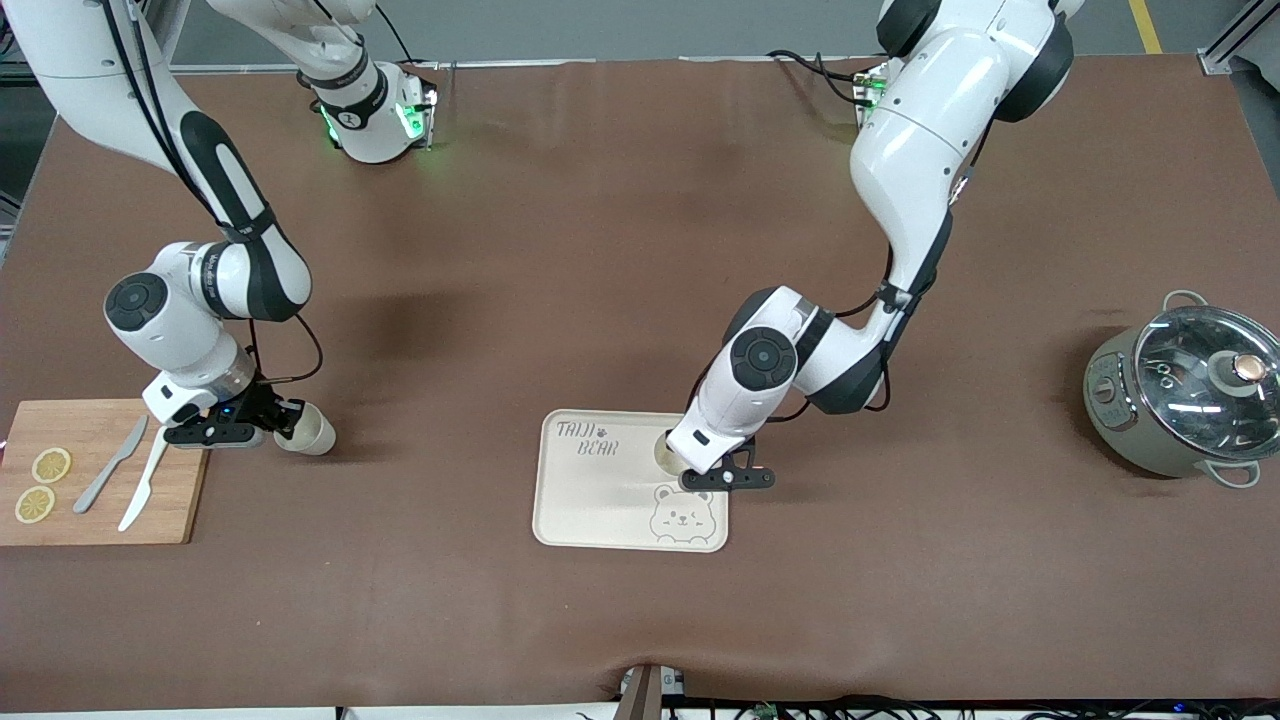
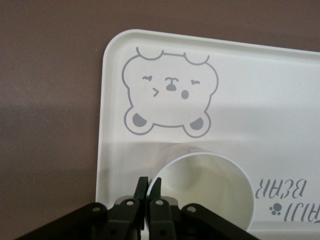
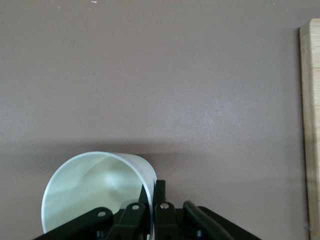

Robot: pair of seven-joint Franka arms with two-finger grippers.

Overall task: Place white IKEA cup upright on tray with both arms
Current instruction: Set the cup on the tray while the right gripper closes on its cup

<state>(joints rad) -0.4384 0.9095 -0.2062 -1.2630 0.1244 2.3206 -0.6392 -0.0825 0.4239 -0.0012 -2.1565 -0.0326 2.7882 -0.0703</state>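
The cream tray [image 1: 600, 500] with the bear drawing lies near the table's middle, toward the front camera. A white cup [image 1: 664, 452] stands upright on it. My left gripper [image 1: 682, 466] is shut on this cup's rim. In the left wrist view the fingers [image 2: 142, 186] pinch the rim of the cup [image 2: 210, 192] on the tray [image 2: 280, 100]. A second white cup [image 1: 312, 430] stands upright beside the cutting board. My right gripper [image 1: 285, 421] is shut on its wall. In the right wrist view [image 3: 152, 189] one finger is inside the cup [image 3: 95, 185] and one outside.
A wooden cutting board [image 1: 100, 500] with two lemon slices, a grey knife and a white knife lies at the right arm's end; its edge shows in the right wrist view [image 3: 311, 125]. A grey pot with a glass lid [image 1: 1180, 400] stands at the left arm's end.
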